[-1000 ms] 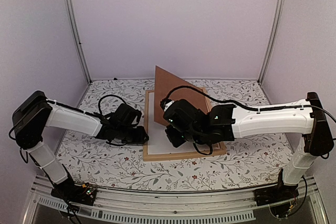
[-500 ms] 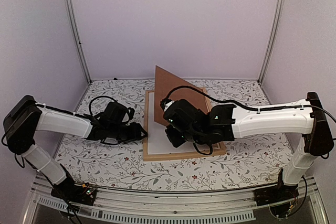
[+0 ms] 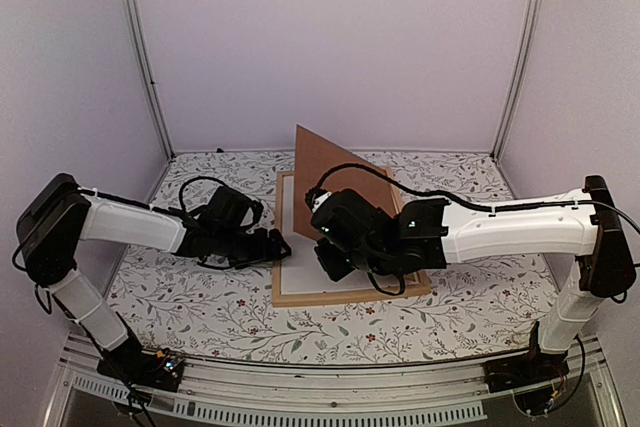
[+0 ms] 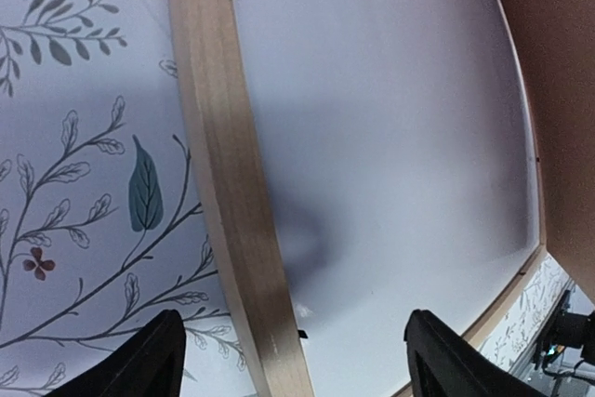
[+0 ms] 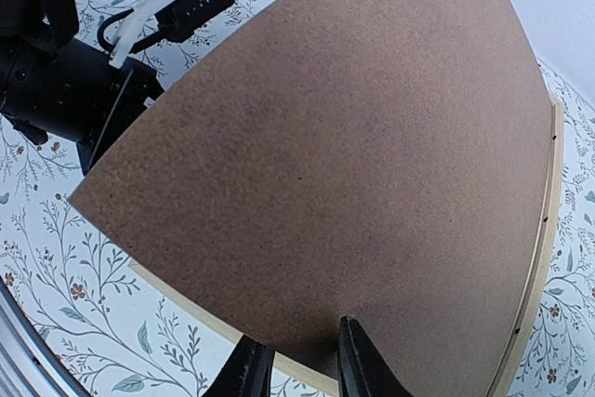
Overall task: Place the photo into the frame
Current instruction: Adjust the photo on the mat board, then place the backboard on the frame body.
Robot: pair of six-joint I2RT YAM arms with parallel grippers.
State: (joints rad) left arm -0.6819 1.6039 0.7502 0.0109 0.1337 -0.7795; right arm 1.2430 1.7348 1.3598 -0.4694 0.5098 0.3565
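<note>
Now that your left gripper [image 4: 293,360] has spread its fingers wide, the photo [image 4: 390,118] lies loose, white side up, in the frame [image 4: 223,183] right under it, so the tilted brown board [image 5: 325,155] pinched in your right gripper [image 5: 296,369] looks ready to come down.

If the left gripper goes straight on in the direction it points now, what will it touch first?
Most likely the frame: its left wooden bar lies straight ahead of the open left gripper, with a white sheet just beyond. Depth is unclear.
</note>
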